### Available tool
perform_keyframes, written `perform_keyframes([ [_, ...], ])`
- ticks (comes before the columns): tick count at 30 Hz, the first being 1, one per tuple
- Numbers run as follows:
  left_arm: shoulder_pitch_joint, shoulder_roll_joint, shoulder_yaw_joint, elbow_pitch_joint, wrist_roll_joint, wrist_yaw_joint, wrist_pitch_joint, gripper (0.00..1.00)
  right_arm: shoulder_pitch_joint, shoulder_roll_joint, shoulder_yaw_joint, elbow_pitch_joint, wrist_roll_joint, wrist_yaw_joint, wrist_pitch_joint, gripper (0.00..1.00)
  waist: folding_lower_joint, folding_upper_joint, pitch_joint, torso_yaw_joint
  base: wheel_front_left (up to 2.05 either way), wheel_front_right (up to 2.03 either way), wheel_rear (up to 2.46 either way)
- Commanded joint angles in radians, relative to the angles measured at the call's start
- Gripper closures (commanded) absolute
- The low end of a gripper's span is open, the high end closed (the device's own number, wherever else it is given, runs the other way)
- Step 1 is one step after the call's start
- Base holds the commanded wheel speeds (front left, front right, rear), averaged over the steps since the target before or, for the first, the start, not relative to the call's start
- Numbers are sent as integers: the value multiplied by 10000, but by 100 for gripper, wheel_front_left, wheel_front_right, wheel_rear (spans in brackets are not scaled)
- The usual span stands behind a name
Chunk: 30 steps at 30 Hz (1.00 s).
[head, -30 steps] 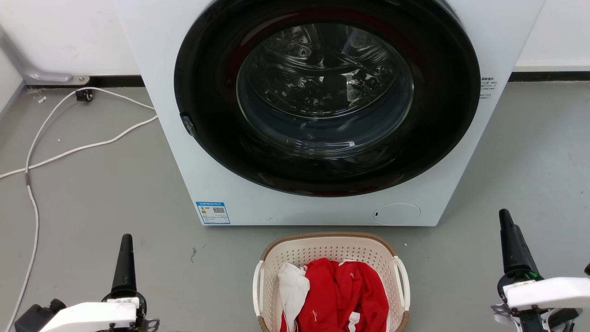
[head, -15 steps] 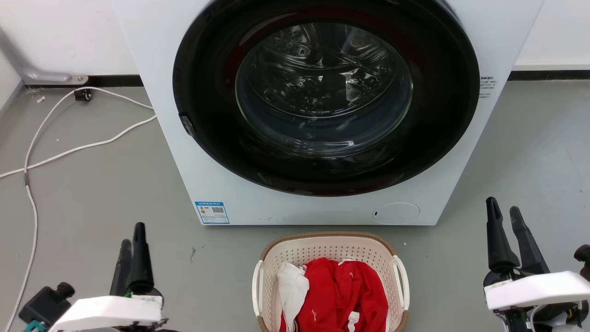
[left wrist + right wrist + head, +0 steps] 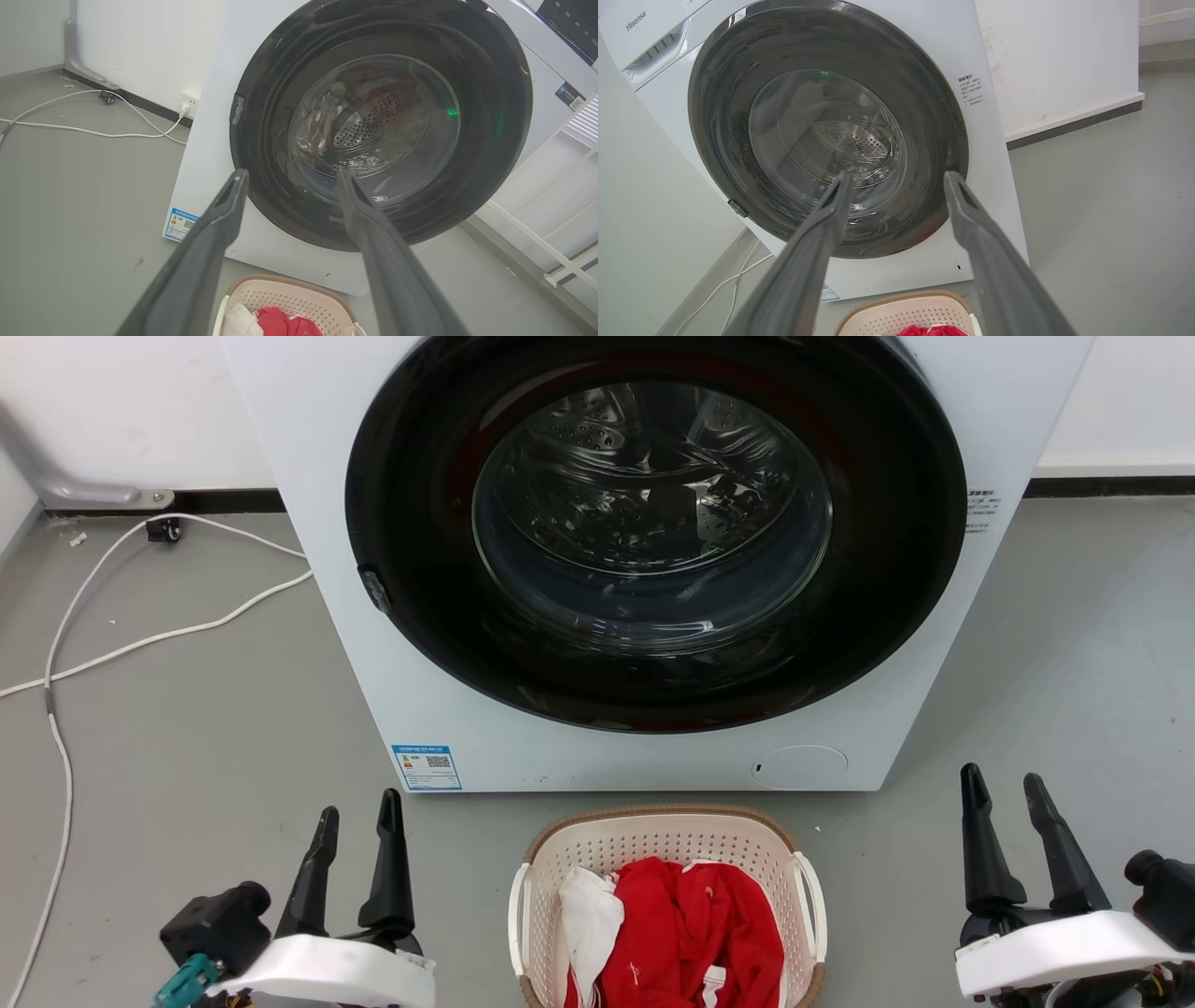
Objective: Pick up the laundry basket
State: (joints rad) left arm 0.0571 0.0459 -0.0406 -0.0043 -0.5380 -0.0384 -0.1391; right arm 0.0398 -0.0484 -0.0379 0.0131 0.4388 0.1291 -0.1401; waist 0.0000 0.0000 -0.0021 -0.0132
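Note:
The laundry basket [image 3: 653,845], cream-white and perforated with a brown rim and white side handles, stands on the grey floor just in front of the washing machine; red and white clothes [image 3: 686,929] lie in it. Its far end also shows at the bottom of both wrist views, basket [image 3: 289,298] and basket [image 3: 901,315]. My left gripper [image 3: 359,807] is open, left of the basket and apart from it. On the other side my right gripper [image 3: 1004,784] is open as well, farther from the basket. Nothing is between either pair of fingers.
A white front-loading washing machine [image 3: 420,644] with a shut dark round door [image 3: 653,532] stands right behind the basket. White cables [image 3: 140,639] run over the floor at the left. A white wall with a dark baseboard [image 3: 1106,485] closes the back. A white rack [image 3: 556,233] stands right of the machine.
Both grippers have stayed open. The left gripper has moved right, toward the basket; the right one has shifted a little left. The head view has drifted slightly.

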Motion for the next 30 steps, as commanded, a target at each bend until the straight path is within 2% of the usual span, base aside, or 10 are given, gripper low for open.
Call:
perform_keyframes([
  [1,28,41,-156,-143,417,139,-105,0,7,-27,58,-30,-366,15,-96,0,0,0,0,3,0,0,0],
  [8,83,180,-626,-197,1398,328,-285,0,81,-28,93,65,-1200,17,-276,0,0,0,5,-3,0,0,0],
  [11,129,318,-843,-119,1882,575,-361,0,124,-28,124,81,-1544,17,-348,0,0,0,7,-11,0,0,0],
  [15,128,409,-1078,-74,2254,935,-461,0,181,-29,172,130,-1947,17,-445,0,0,0,10,-22,0,0,0],
  [30,185,939,-2166,-86,3506,1529,-790,0,350,-29,224,129,-3397,19,-768,0,0,0,7,-37,0,0,0],
])
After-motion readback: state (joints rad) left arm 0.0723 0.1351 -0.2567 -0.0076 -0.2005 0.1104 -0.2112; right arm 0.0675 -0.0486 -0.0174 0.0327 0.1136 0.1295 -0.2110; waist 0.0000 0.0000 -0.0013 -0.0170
